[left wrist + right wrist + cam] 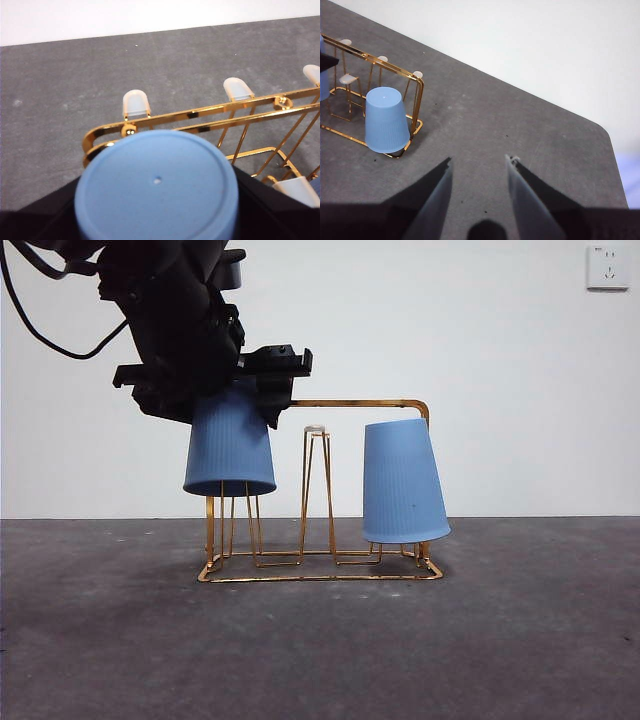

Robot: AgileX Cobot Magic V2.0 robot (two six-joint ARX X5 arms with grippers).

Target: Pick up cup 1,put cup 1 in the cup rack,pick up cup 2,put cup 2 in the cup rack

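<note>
White wall behind, the gray surface (520,640) carries the cup rack (320,565); cup 1 (403,483) sits inverted at its end, while the left end effector (215,390) pinches inverted cup 2 (230,450) over prongs. Right end effector (479,172) is spread apart.

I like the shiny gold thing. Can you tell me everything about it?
The rack is thin gold wire: an arched rectangular frame, a flat base on the grey table, and narrow upright prongs with white tips. One upside-down blue cup sits tilted on its right end. Another cup, held upside down by the left end effector, hangs over the prongs at its left end.
</note>
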